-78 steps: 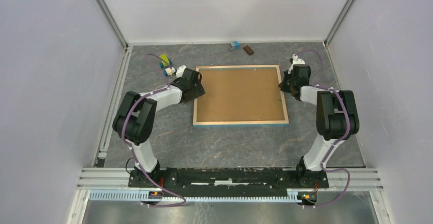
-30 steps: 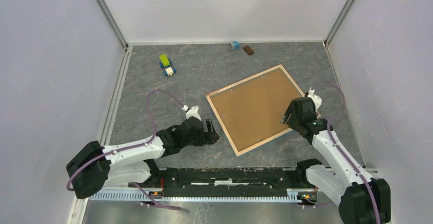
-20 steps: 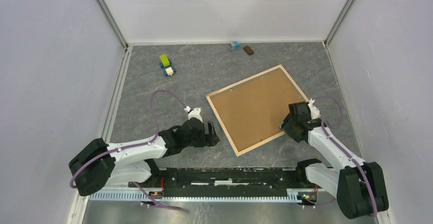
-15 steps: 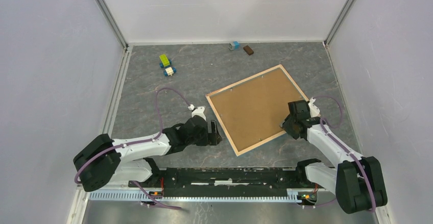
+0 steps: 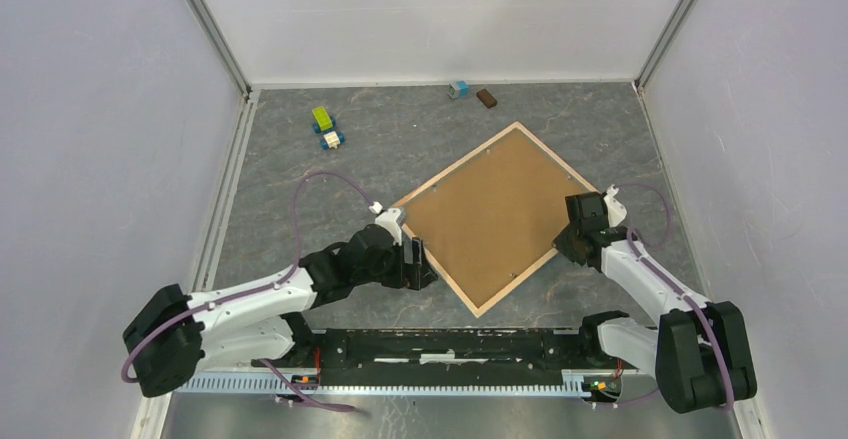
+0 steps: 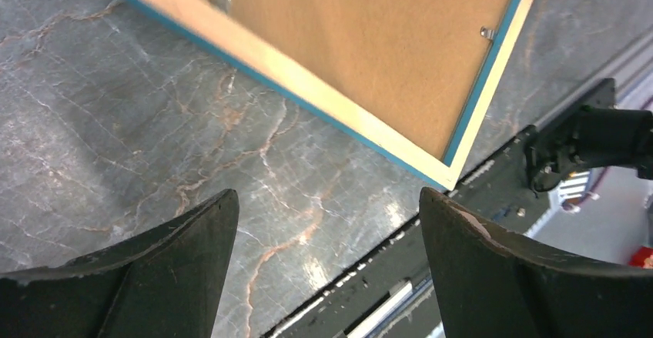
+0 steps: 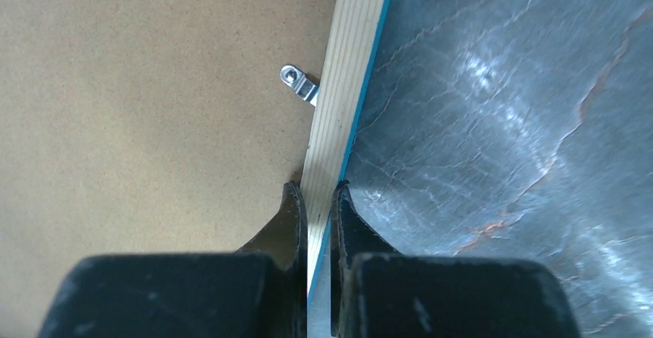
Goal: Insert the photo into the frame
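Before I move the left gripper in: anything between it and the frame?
Only bare table separates the left gripper from the frame, per the left wrist view.

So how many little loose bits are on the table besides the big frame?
4: a green block and a blue-and-white piece at far left, a light-blue piece and a brown block at the far edge. More may be hidden.

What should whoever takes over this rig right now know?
Right gripper: shut on the right rail of the frame.
Left gripper: open, empty, above the table by the frame's near-left edge.
Frame lies back up, turned cornerwise, brown backing board clipped in it.
The photo is in no view; whether it sits under the board cannot be told.
Left: find the photo, confirm it is inside.
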Action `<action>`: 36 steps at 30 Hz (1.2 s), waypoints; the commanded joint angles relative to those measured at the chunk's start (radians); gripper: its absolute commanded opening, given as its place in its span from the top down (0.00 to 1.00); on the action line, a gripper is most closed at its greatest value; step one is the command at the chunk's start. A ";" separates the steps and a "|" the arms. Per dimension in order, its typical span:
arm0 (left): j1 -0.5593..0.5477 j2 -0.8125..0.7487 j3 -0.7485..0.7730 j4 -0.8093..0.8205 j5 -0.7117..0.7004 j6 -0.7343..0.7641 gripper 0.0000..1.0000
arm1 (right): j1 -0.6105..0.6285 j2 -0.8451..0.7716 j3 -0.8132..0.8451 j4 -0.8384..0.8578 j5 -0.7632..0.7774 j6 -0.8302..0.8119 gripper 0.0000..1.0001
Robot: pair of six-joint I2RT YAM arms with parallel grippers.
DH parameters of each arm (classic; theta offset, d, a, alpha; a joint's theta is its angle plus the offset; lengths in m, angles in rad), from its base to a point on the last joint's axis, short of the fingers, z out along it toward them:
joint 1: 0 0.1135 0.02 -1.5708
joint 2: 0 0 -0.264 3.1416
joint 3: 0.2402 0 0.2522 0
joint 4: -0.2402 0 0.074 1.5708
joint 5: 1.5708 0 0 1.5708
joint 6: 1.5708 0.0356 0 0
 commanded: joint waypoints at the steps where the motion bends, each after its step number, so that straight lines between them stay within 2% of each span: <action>1: 0.000 -0.095 0.079 -0.084 0.045 0.051 0.07 | 0.007 -0.029 0.092 -0.020 0.089 -0.305 1.00; 6: 0.000 -0.104 0.202 -0.163 0.062 0.061 0.05 | 0.007 -0.160 0.094 0.048 0.127 -0.387 1.00; 13: -0.006 0.054 0.406 -0.206 0.250 0.110 0.04 | 0.007 -0.233 0.111 0.050 0.132 -0.373 1.00; 16: -0.058 0.108 0.470 -0.212 0.246 0.156 0.02 | 0.007 -0.231 0.126 0.024 0.127 -0.340 1.00; 19: -0.149 0.149 0.517 -0.233 0.152 0.248 0.02 | 0.006 -0.226 0.150 -0.006 0.125 -0.297 1.00; 21: -0.259 0.141 0.500 -0.193 -0.023 0.343 0.02 | 0.008 -0.218 0.171 -0.031 0.121 -0.281 1.00; 24: -0.462 0.086 0.384 -0.024 -0.266 0.586 0.00 | 0.007 -0.207 0.198 -0.059 0.115 -0.273 1.00; 26: -0.553 0.054 0.295 0.116 -0.337 0.730 0.00 | 0.006 -0.201 0.209 -0.071 0.115 -0.271 1.00; 29: -0.623 0.073 0.208 0.263 -0.373 0.905 0.00 | 0.006 -0.202 0.216 -0.079 0.108 -0.268 1.00; 33: -0.728 0.214 0.201 0.381 -0.434 1.092 0.00 | 0.006 -0.210 0.216 -0.091 0.097 -0.241 1.00; 36: -0.800 0.363 0.189 0.592 -0.522 1.235 0.00 | 0.006 -0.209 0.223 -0.105 0.085 -0.217 1.00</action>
